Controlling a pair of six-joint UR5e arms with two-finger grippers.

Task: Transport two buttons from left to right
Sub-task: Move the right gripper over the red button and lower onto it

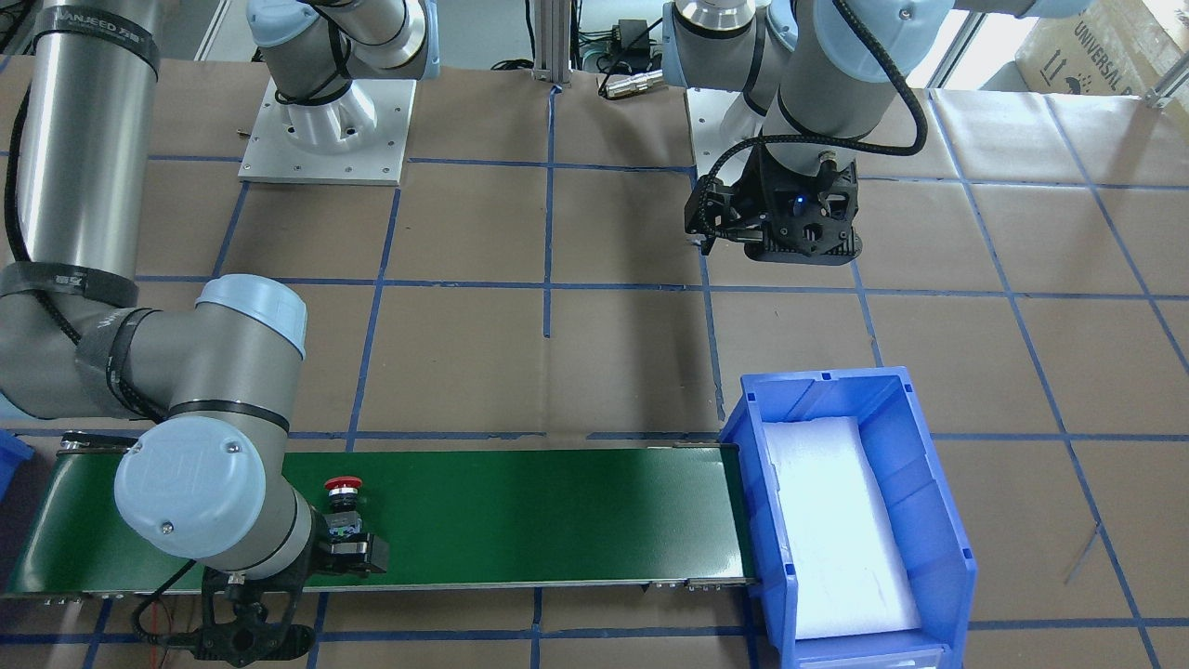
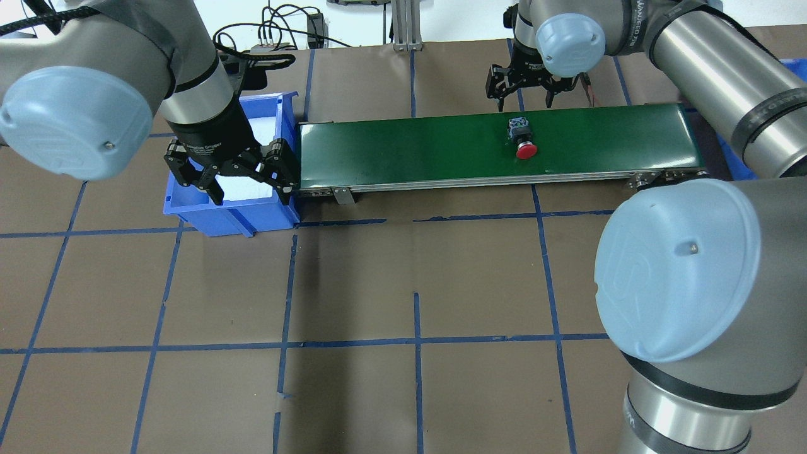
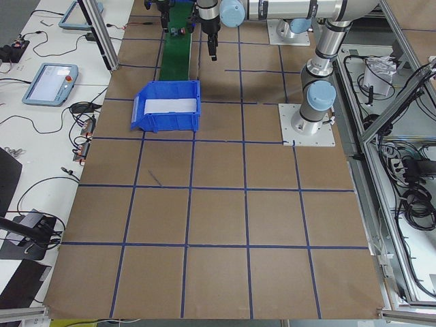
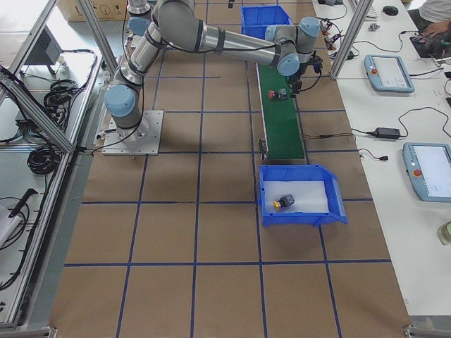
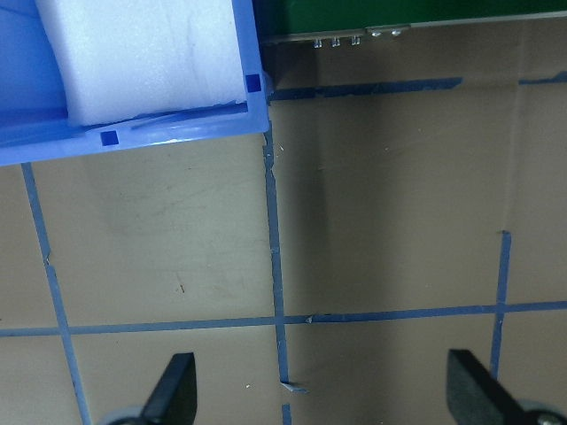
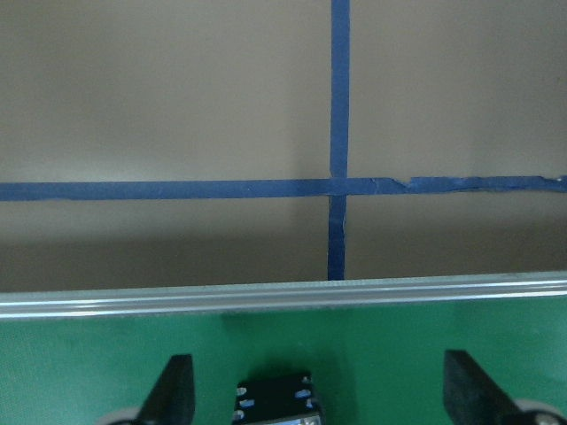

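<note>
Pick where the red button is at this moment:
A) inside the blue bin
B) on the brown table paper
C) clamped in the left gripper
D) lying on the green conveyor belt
D: the red button lies on its side on the green conveyor belt, between the spread fingers of the open right gripper, not gripped.

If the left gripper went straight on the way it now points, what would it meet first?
Probably the bare table, near a blue tape line, beside the blue bin, not in it. The left gripper points down.
</note>
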